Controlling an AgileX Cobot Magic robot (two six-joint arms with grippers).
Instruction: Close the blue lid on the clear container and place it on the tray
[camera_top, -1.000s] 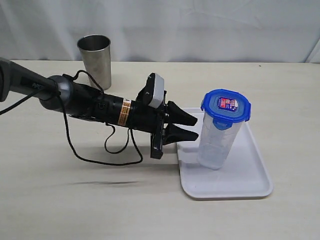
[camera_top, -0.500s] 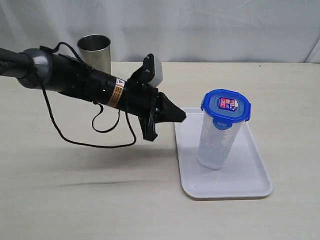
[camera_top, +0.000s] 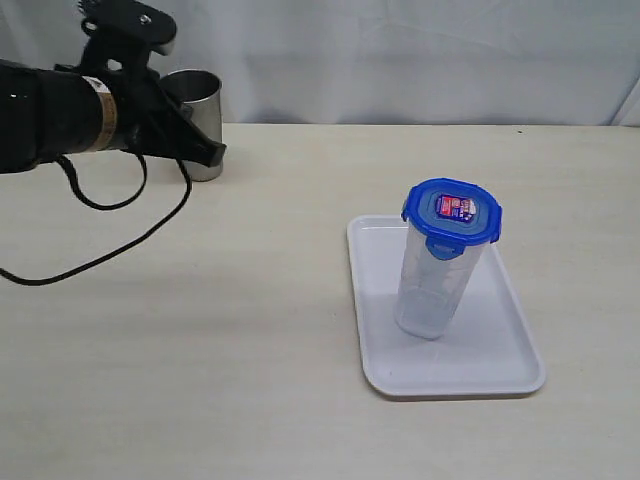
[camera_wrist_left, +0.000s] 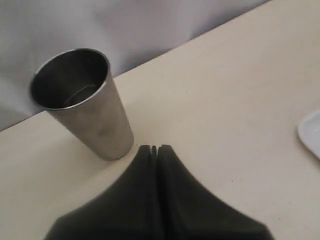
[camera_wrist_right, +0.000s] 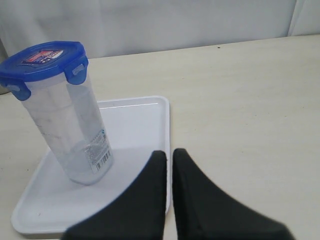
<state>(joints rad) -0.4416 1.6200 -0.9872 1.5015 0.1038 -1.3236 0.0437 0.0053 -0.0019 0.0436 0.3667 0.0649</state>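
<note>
Across the table, the upright clear container (camera_top: 435, 285) is seen on the tray (camera_top: 510, 365), well right of the closed, empty left gripper (camera_top: 216, 152).

Lid (camera_top: 452, 212): blue rim and flaps, see-through centre, red-and-blue sticker (camera_top: 455, 207). Container (camera_top: 430, 290): clear, slightly cloudy plastic, with a small white label (camera_wrist_right: 100, 152) carrying black barcode lines. Tray (camera_top: 500, 372): plain white. Counter (camera_top: 250, 350): pale beige, no pattern. Cup (camera_wrist_left: 92, 117): brushed silver steel, dark inside. Left pincer (camera_wrist_left: 154, 149) and right pincer (camera_wrist_right: 169, 154): matte black. Left arm (camera_top: 50, 115): black with a pale-and-orange band. Backdrop (camera_top: 400, 60): whitish-grey cloth.
</note>
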